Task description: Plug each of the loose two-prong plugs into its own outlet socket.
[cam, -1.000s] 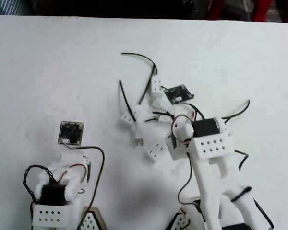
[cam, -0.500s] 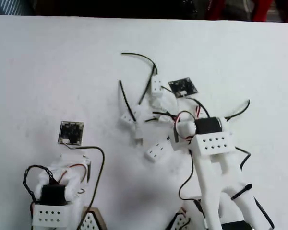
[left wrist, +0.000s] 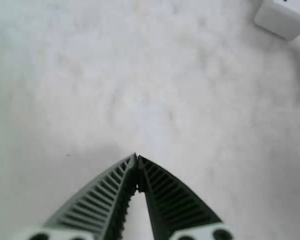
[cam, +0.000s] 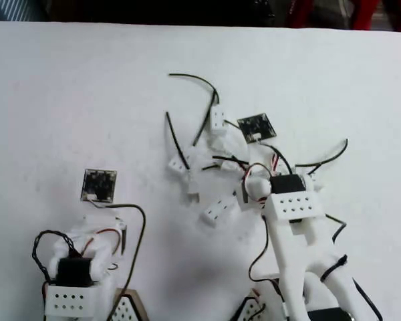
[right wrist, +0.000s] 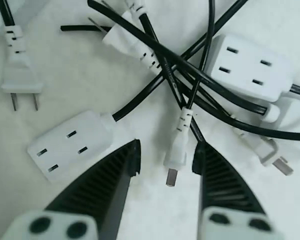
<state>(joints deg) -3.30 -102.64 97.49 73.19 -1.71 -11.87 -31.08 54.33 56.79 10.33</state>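
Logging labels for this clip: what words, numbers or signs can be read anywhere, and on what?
None can be read.
Circuit board by the cable pile: markings too small to read.
Circuit board lying apart: too small as well.
Outlet sockets and plugs: no print visible.

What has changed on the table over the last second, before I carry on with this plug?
The right arm drew back slightly toward the near table edge, and the small black square board beside it shifted a little to the right. Its gripper has its jaws open around a white two-prong plug; no grasp or release shows. The left arm and the white outlet block stayed put.
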